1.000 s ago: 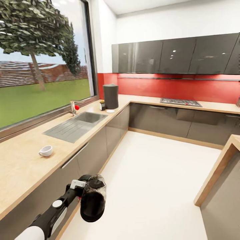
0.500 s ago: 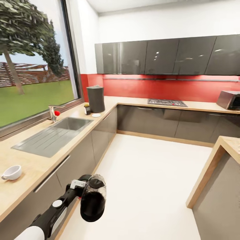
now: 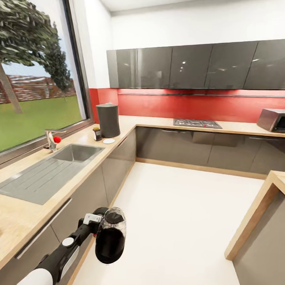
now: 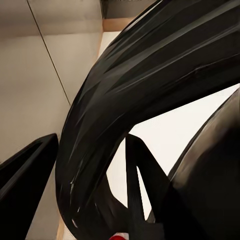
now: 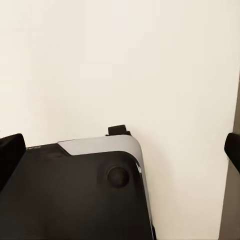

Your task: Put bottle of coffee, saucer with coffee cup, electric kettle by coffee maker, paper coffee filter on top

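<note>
— Hanging low at the near left, off the left arm: is that the electric kettle (image 3: 110, 235)?

— Yes, the rounded smoky-glass one. It sits out over the white floor (image 3: 178, 221), just right of the glossy grey cabinet fronts (image 3: 85, 194). Its long axis runs roughly vertical, the black lid toward the top and tipped slightly toward the far side.

— And the left gripper (image 3: 96, 220)?

— It is at the kettle's upper left, where the handle would be, and the kettle hangs from it with nothing underneath. In the left wrist view the kettle's black loop handle (image 4: 150, 90) sweeps across right in front of the camera, with a dark finger (image 4: 25, 175) on either side of it. How narrow the jaws stand I cannot tell; they are clamped on the handle.

— The right gripper?

— The right wrist view shows dark finger tips at either edge, spread wide apart, with only pale floor and part of the robot's dark base (image 5: 75, 195) between them.

— Where is the coffee maker (image 3: 108, 120)?

— Upright at the far left, on the countertop (image 3: 23, 213), near the corner under the red backsplash (image 3: 190, 105). The bottle of coffee (image 3: 97, 133) stands just on its near left, and the saucer (image 3: 109, 140) lies flat just in front of it. The steel sink (image 3: 59, 166) lies nearer along the same counter.
</note>
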### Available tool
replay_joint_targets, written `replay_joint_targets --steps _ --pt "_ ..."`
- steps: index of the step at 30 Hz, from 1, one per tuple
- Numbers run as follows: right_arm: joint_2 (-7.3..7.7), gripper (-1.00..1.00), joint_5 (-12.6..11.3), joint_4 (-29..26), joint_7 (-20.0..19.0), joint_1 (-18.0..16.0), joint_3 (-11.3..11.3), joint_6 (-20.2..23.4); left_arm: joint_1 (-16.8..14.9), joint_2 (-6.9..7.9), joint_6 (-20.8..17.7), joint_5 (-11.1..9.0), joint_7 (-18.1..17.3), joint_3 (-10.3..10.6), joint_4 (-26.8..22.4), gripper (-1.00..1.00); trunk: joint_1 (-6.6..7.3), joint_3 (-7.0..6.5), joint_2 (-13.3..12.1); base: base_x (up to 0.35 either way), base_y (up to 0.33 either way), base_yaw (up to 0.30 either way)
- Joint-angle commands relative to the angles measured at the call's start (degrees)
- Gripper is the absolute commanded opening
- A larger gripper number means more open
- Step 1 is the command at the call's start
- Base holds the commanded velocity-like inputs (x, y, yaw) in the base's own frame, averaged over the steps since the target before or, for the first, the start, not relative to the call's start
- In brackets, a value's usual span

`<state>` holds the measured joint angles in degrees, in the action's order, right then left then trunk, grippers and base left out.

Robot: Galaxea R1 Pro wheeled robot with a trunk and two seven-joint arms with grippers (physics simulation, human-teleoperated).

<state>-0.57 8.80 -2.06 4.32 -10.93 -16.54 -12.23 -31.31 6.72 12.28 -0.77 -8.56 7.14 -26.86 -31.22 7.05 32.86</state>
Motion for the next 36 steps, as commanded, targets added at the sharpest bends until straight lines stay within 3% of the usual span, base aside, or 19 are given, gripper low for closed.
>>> replay_joint_targets --steps 1,13,36 --pt "-0.03 1.00 0.60 0.04 0.25 -0.04 -0.42 -0.16 -0.06 0.04 0.20 -0.11 -0.05 0.16 -0.01 -1.00 -0.05 0.09 0.08 0.337 0.000 0.000" --pt "-0.04 1.00 0.49 -0.04 0.10 -0.06 -0.43 -0.16 -0.06 0.04 0.20 -0.11 -0.05 0.07 0.11 -1.00 -0.05 0.09 0.08 0.337 0.000 -0.028" --pt "-0.11 1.00 0.43 -0.04 0.16 -0.06 -0.48 -0.16 -0.06 0.10 0.20 -0.20 -0.05 -0.02 0.29 -1.00 -0.05 0.09 0.08 0.337 -0.019 -0.241"
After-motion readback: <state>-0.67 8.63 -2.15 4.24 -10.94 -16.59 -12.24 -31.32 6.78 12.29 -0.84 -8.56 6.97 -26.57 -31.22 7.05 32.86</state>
